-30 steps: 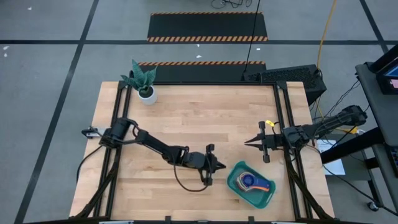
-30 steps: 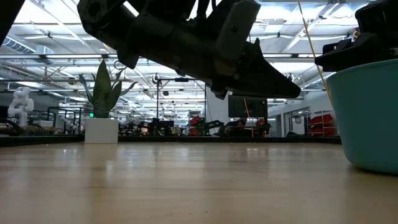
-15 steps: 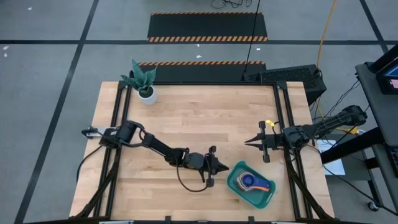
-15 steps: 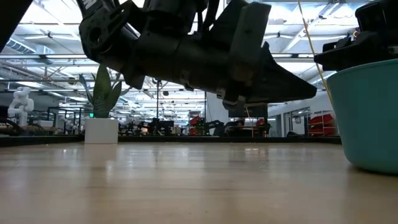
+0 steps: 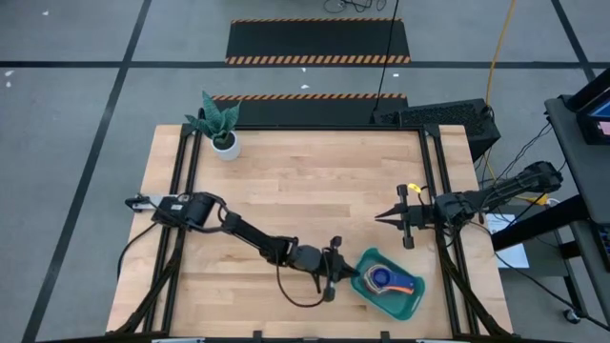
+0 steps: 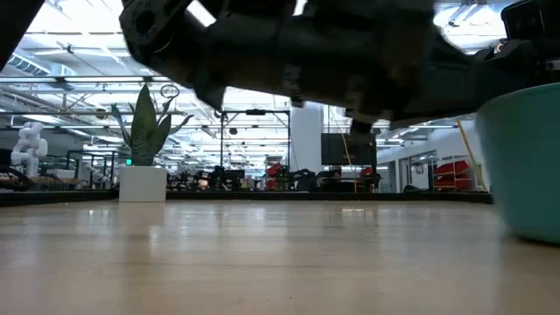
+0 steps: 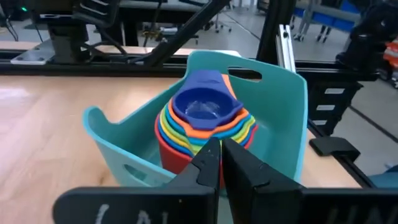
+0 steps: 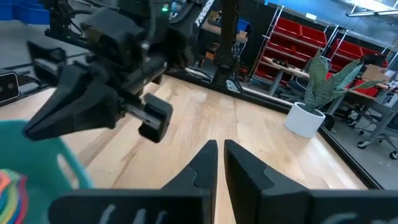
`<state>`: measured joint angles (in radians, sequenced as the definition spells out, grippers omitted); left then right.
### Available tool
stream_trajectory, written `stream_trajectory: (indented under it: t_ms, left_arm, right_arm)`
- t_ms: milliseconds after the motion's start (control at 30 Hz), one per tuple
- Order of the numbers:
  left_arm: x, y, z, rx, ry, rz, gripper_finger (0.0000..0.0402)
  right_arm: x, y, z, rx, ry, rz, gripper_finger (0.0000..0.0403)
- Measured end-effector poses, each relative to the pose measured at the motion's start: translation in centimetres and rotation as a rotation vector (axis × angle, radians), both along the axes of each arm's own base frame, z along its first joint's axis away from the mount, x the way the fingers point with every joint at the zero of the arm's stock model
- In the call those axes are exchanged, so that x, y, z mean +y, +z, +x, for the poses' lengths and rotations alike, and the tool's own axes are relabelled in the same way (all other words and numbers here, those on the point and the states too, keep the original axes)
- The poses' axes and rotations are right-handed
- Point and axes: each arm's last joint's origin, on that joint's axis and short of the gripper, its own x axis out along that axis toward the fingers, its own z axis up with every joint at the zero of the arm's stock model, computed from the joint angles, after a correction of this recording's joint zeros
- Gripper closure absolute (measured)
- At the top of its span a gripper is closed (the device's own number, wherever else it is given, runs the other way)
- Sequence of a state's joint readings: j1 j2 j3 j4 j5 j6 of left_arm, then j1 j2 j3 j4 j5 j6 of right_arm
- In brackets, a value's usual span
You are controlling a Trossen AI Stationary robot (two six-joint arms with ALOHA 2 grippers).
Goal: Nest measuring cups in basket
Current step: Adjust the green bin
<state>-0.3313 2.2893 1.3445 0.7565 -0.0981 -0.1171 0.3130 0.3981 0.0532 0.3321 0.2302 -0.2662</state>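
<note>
Wooden table [image 5: 286, 191] fills the scene, with a potted plant [image 5: 219, 124] at its far left corner. Near the front right edge sits the teal basket [image 5: 364, 286], holding the measuring cups [image 7: 202, 121] nested in one stack, blue on top, orange handle [image 5: 408, 285] sticking out. Stretched low across the table, the left gripper [image 5: 351, 272] touches the basket's near wall, fingers pressed together, holding nothing. Over the right edge, the right gripper [image 5: 381, 218] hovers, clenched and empty.
</note>
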Motion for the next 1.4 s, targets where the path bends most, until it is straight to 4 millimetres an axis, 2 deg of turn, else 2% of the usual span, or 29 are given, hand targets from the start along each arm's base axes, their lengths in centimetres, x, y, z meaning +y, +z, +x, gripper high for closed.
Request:
stream_trajectory:
  t_ms: [200,367,500,600,767,1000,1133,1400]
  left_arm:
    - [-0.5,0.1,1.0,0.010,0.003,0.015,0.0383]
    - [-1.0,0.3,0.9,0.009,-0.032,-0.036,0.0383]
    - [-2.1,0.2,0.5,0.025,-0.080,-0.060,0.0383]
    - [-2.4,1.2,0.1,0.030,-0.036,0.013,0.0383]
    - [-1.1,3.2,-0.1,0.078,0.093,0.107,0.0383]
    - [0.6,1.3,-0.1,0.250,0.139,0.063,0.0383]
    - [0.0,1.7,0.1,0.203,0.047,0.014,0.0383]
    - [-1.4,2.3,-0.2,0.150,0.016,0.018,0.0383]
  right_arm:
    - [0.0,0.0,0.0,-0.001,0.000,0.013,0.0383]
    - [0.0,0.0,0.0,0.001,0.008,0.016,0.0383]
    - [0.1,-0.1,0.0,0.008,0.025,0.017,0.0383]
    - [0.1,-0.1,0.0,0.008,0.025,0.021,0.0383]
    - [0.1,-0.1,0.0,0.009,0.025,0.029,0.0383]
    - [0.1,-0.1,0.0,0.012,0.023,0.047,0.0383]
    - [0.1,-0.1,0.0,0.015,0.023,0.046,0.0383]
    - [0.1,-0.1,0.0,0.015,0.022,0.046,0.0383]
